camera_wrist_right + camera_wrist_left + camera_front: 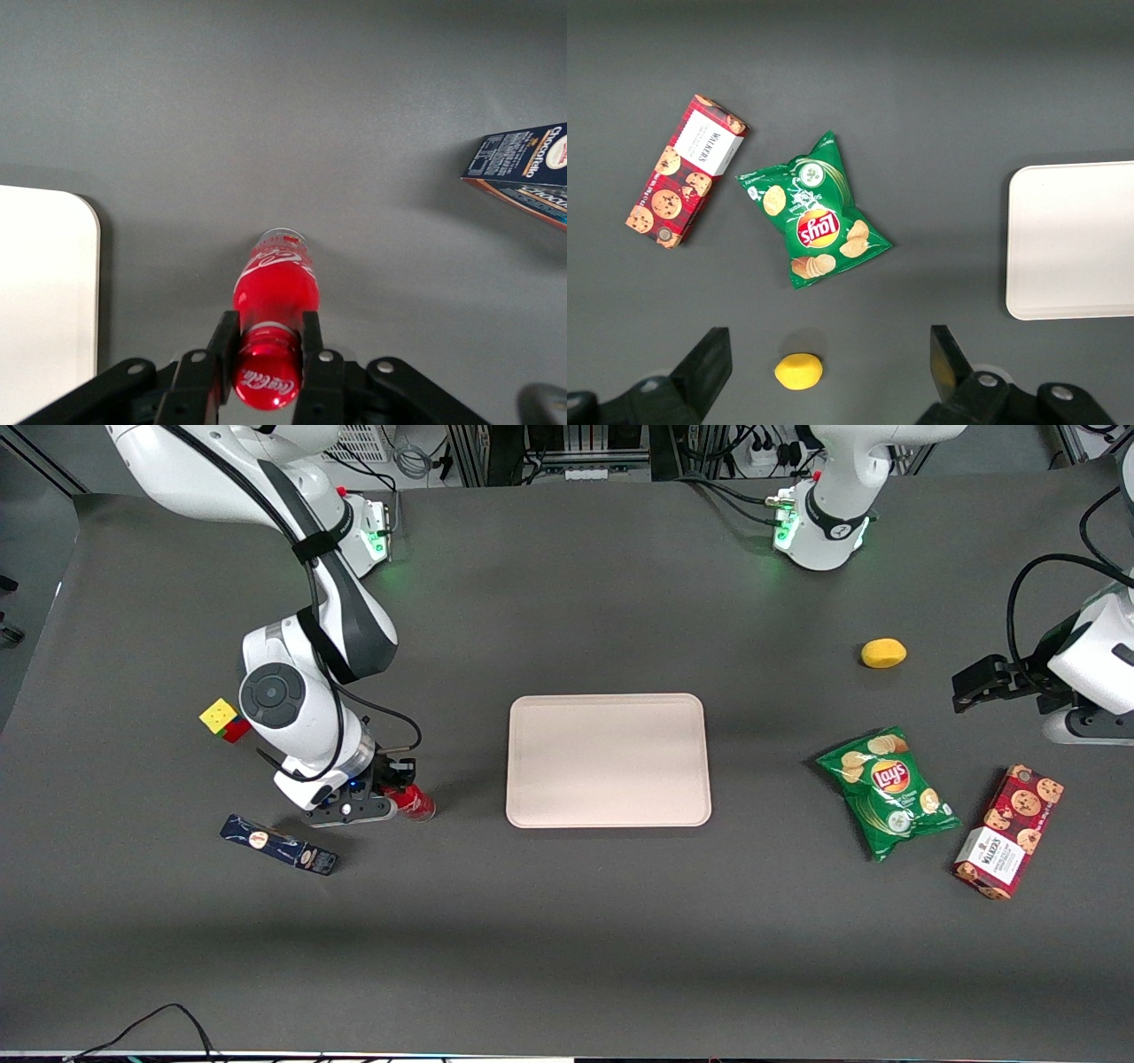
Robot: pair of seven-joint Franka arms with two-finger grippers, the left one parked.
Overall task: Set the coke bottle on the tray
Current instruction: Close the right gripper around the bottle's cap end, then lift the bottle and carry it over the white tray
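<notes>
1. Coke bottle (273,305) is clamped at its neck, just under the red cap, between the two fingers (221,347) of the gripper (396,781); the jaws are closed down to the width of the neck, and the bottle's clear base points away from the wrist camera.
2. In the front view the bottle (415,802) shows in the lower left of the frame, tilted, at the working arm's end of the table, near the tray (608,760) but apart from it. Whether its base touches the table cannot be told.
3. One bottle, with white "Coca-Cola" script on its body and cap.
4. One tray, pale pink-beige, bare, in the middle of the frame.
5. One dark blue flat box (279,845) lies nearer the front camera than the gripper; "Chocolate" can be read on it in the wrist view (523,168).
6. One colour cube (224,719) with yellow, red and green faces sits at mid-left of the frame, partly hidden by the arm.
7. Toward the parked arm's end: one green "Lay's" chip bag (889,791), one red "Walkers" cookie box (1010,832) and one yellow lemon-like fruit (883,654).
8. The table (567,939) is covered in dark grey matting; cables, racks and the arm bases line the upper edge of the frame.
</notes>
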